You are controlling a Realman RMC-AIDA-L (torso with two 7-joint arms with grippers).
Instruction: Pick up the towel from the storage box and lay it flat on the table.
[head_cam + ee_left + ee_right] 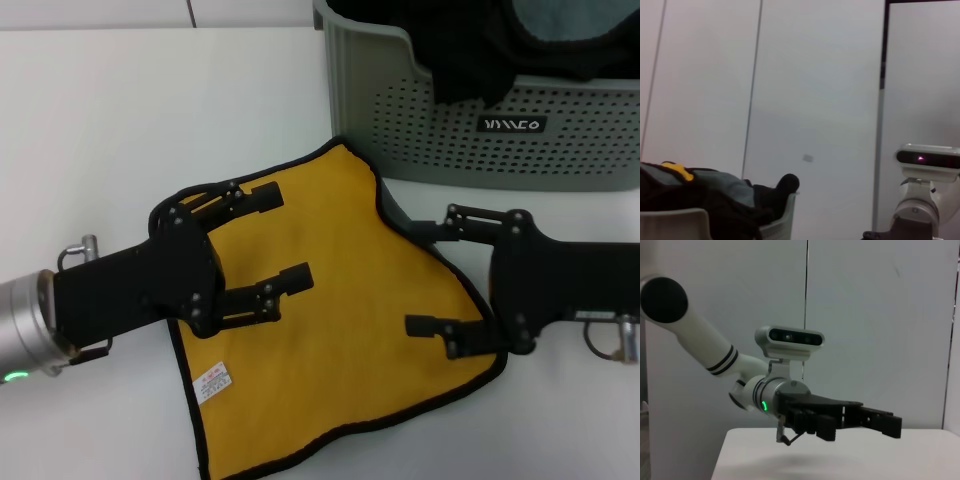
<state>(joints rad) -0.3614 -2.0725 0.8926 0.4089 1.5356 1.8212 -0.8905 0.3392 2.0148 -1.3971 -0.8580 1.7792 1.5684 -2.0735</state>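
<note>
The towel (pixel 340 330) lies spread on the white table (pixel 150 110), mustard side up, with black edging and a small white label (pixel 215 383) near its front left corner. My left gripper (pixel 285 235) is open over the towel's left part, holding nothing. It also shows side-on in the right wrist view as the left gripper (pixel 885 422). Over the towel's right edge my right gripper (pixel 432 272) stands open and empty as well. Behind the towel at the back right is the storage box (pixel 560 150), pale grey-green with dotted sides.
A black cloth (pixel 470 50) and a teal-grey cloth (pixel 570 20) fill the box, also seen heaped over the box rim (pixel 777 227) in the left wrist view, with a small yellow patch (pixel 679 171) among them. The table's left side lies bare.
</note>
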